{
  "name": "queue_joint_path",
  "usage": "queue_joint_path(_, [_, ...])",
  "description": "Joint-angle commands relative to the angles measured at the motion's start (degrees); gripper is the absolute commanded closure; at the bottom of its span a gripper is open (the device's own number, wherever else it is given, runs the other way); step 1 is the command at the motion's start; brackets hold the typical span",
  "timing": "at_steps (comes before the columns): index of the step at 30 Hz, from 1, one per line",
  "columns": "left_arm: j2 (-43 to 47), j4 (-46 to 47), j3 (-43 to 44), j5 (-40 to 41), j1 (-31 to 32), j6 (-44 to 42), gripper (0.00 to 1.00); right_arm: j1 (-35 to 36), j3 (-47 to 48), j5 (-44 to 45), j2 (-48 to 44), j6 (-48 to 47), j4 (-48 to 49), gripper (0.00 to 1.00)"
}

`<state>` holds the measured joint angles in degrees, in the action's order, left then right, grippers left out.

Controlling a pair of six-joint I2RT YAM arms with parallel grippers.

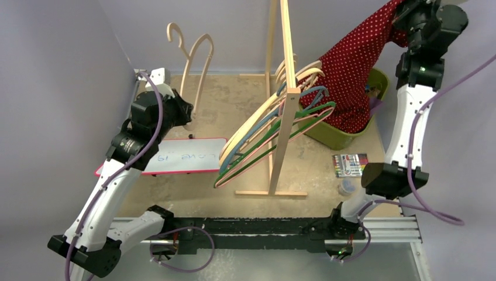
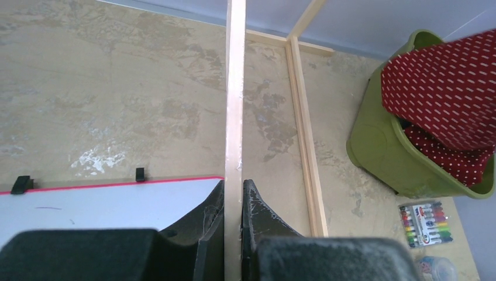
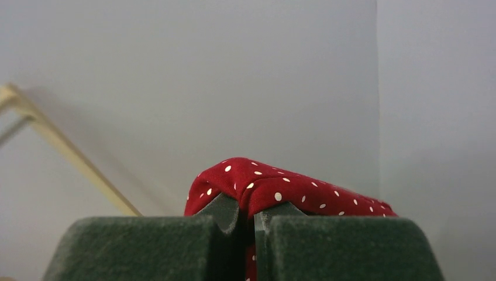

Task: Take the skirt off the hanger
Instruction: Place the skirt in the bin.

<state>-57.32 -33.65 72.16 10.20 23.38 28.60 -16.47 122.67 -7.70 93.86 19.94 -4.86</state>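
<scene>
The pale wooden hanger (image 1: 188, 58) stands upright at the back left, bare, with my left gripper (image 1: 186, 114) shut on its lower part. From the left wrist, the hanger (image 2: 234, 105) runs as a thin strip between the closed fingers of that gripper (image 2: 234, 184). The red white-dotted skirt (image 1: 351, 70) hangs from my right gripper (image 1: 403, 14), held high at the back right, well apart from the hanger. In the right wrist view this gripper (image 3: 248, 205) pinches a fold of the skirt (image 3: 281, 190). The skirt's lower end (image 2: 444, 88) drapes into the green bin (image 1: 327, 134).
A wooden rack (image 1: 286, 88) with several coloured hangers (image 1: 275, 129) stands mid-table between the arms. A red-edged whiteboard (image 1: 184, 155) lies under the left arm. A marker box (image 1: 350, 165) and a small cup (image 1: 346, 187) sit by the right arm's base.
</scene>
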Motion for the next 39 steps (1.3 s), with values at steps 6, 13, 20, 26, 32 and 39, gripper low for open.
queue_joint_path(6, [0.65,1.16,1.29,0.01,-0.21,-1.0,1.0,-2.93,8.48,-2.26,0.29,0.34,5.66,1.0])
queue_joint_path(13, [0.61,0.6,2.72,-0.51,-0.19,-0.05,1.0,-5.24,23.43,-10.49,8.68,5.32,6.02,1.0])
queue_joint_path(20, [1.17,0.52,2.81,-0.02,-0.26,0.74,1.0,-5.34,4.2,-14.51,3.54,6.69,15.2,1.0])
queue_joint_path(26, [0.21,0.34,3.16,0.08,-0.24,0.64,1.0,-4.81,-1.55,-23.91,5.78,10.02,14.72,1.0])
queue_joint_path(32, [-1.39,1.3,3.62,-0.35,-0.18,0.67,1.0,-3.66,-8.78,-29.72,5.29,17.13,18.18,1.0])
queue_joint_path(39, [-1.77,1.61,3.04,-0.41,-0.25,0.8,1.0,-3.81,-20.17,-25.74,0.52,15.72,17.96,1.0])
